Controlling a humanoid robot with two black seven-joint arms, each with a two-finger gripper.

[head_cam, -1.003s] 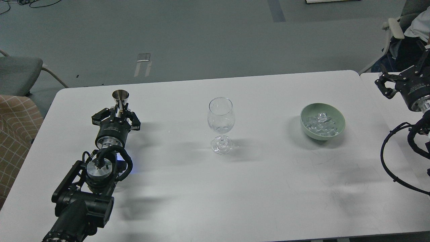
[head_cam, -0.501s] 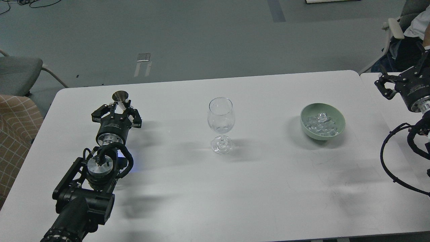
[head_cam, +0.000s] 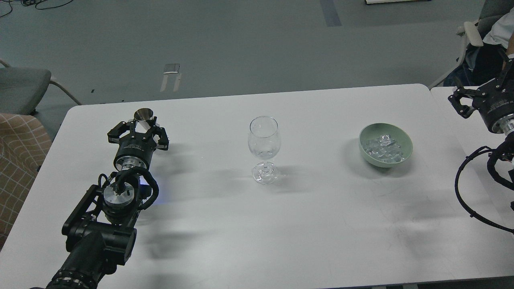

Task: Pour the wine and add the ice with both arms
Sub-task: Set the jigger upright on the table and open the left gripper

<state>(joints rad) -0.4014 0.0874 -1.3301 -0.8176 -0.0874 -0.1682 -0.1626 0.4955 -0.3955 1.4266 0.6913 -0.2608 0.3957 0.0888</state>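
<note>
White table [head_cam: 321,224], ice [head_cam: 383,149] in green bowl [head_cam: 404,141], well left of right gripper [head_cam: 461,99], fingers spread.

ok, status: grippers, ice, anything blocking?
Left gripper around metal jigger. Right gripper open, empty, beside table. Ice in green bowl; wine glass upright. Nothing blocking.

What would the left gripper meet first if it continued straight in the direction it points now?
The metal jigger: it already sits between the left gripper fingers. Beyond it, only bare table appears, though depth is unclear.
</note>
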